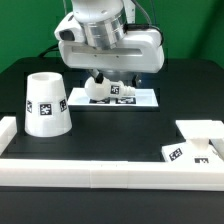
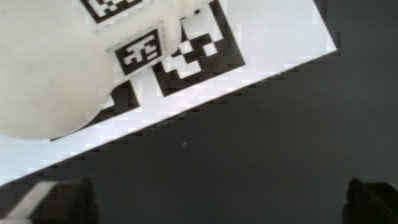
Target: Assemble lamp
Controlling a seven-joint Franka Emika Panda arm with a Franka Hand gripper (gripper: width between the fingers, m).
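The round-headed white bulb (image 1: 100, 90) lies on its side on the marker board (image 1: 140, 100), just under my gripper (image 1: 106, 77). In the wrist view the bulb's round head (image 2: 54, 85) fills one side, next to the board's tags (image 2: 178, 50). My gripper (image 2: 217, 205) is open and empty, with one dark fingertip (image 2: 63, 200) at each lower corner, wide apart above the black table. The tapered shade (image 1: 45, 105) stands at the exterior view's left. The flat square base (image 1: 188, 150) lies at the exterior view's right.
Long white rail blocks run along the front (image 1: 100, 175), with an end at the exterior view's left (image 1: 8, 135) and another at its right (image 1: 200, 128). The black table (image 1: 115, 135) lies between the shade and the base.
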